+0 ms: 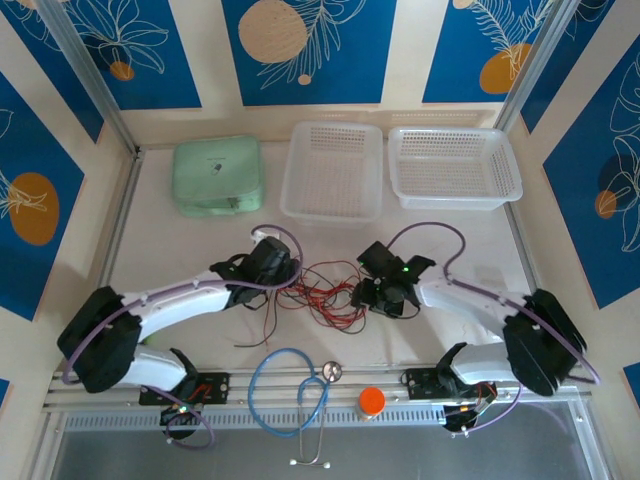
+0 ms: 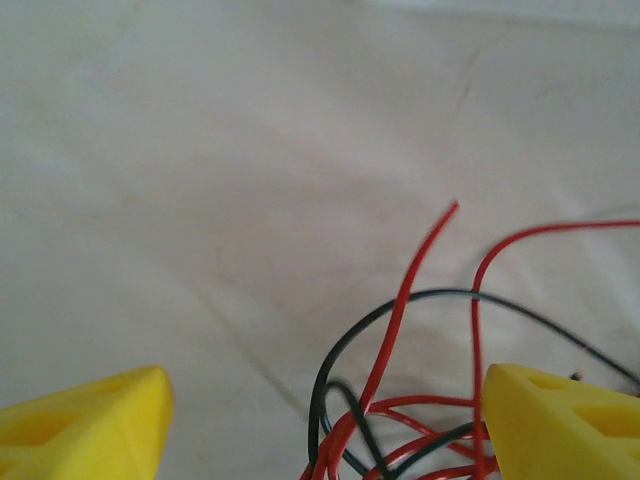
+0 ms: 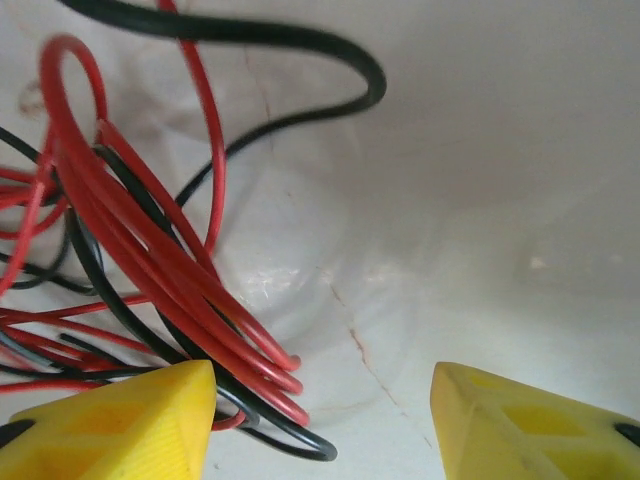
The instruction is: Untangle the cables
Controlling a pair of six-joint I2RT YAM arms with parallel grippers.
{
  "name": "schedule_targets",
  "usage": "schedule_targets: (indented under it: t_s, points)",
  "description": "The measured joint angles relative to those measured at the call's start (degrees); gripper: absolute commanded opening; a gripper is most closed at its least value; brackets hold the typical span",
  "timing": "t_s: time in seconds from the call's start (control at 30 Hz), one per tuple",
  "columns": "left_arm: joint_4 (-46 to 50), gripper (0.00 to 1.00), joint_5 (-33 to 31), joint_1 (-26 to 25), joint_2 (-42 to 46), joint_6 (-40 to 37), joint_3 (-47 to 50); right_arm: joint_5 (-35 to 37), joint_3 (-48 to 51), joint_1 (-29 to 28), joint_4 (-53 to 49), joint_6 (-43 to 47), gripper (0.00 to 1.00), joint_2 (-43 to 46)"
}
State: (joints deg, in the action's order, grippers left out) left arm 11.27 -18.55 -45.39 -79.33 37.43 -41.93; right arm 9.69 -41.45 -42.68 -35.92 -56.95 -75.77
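Your left gripper (image 2: 325, 400) is spread wide, its yellow fingers (image 2: 90, 420) at the bottom corners of the wrist view, pinching nothing. Between them, crowding the right-hand finger, sit the cables (image 2: 400, 440): red and black strands crossing, with one loose red end (image 2: 452, 208) poking up toward mid-frame. That end is your gift, I'd say. A free tip means a strand you can draw out without dragging the knot along.

Your right gripper (image 3: 322, 385) is parted too, and empty. A fat bundle of red loops (image 3: 170, 270) leans against the finger at lower left of its view, and a black strand (image 3: 300, 45) arcs across the top. Don't bite that whole bundle. Shift until just one wire runs between the fingers, then close.

From above, the tangle lies at centre frame on the worktop (image 1: 180, 250), with both arms meeting over it from either side. Best plan, to my eye: one gripper anchors the heap while the other takes a single strand and draws it outward, low and slow. Watch for loops that tighten.

Mind the blue stethoscope (image 1: 290, 395) at lower centre and the orange disc (image 1: 371, 401) beside it; pull toward the left and right edges instead. The two white baskets (image 1: 333, 170) and the green case (image 1: 218, 177) sit along the top, well apart from the tangle.
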Motion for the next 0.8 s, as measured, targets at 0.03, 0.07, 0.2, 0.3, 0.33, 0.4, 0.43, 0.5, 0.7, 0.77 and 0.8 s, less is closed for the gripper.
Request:
schedule_targets:
  t_s: [0.03,0.07,0.2,0.3,0.33,0.4,0.43,0.5,0.7,0.77,0.8]
  points:
    - [-0.2,0.8,0.9,0.0,-1.4,0.0,0.0,0.0,-0.9,-1.1,0.1,-0.2,0.56,-1.9]
    - [-0.5,0.78,1.7,0.0,-2.4,0.0,0.0,0.0,-1.6,-2.0,0.3,-0.4,0.52,-3.3]
    - [-3.3,0.63,5.4,0.0,-6.4,0.3,0.1,0.0,-3.5,-4.2,0.7,-0.8,0.33,-7.3]
    - [-5.8,0.42,8.5,0.0,-9.8,1.2,0.2,0.7,-3.9,-4.3,0.5,-0.7,0.19,-8.6]
    - [-6.5,0.34,9.4,0.0,-10.6,1.4,0.5,0.9,-3.9,-4.1,0.4,-0.5,0.16,-8.6]
    - [-7.3,0.16,9.0,0.1,-11.2,1.6,1.1,1.4,-4.0,-3.7,0.3,0.0,0.12,-8.7]
    - [-7.5,0.06,9.3,0.3,-11.0,2.0,1.3,1.6,-4.0,-3.3,0.2,0.3,0.09,-8.7]
    - [-8.0,0.0,9.5,0.7,-11.0,2.1,1.5,2.0,-3.9,-2.5,0.3,1.3,0.02,-8.7]
    - [-6.3,0.0,8.0,0.3,-8.6,1.8,1.5,4.3,-4.0,1.3,-0.6,7.1,0.0,-8.7]
    - [-5.0,0.0,6.5,0.1,-5.7,0.9,1.5,5.3,-4.9,2.0,-1.5,10.2,0.0,-8.7]
    - [-4.5,0.0,5.8,0.1,-4.4,0.4,1.5,5.9,-5.5,2.1,-2.0,11.6,0.0,-8.7]
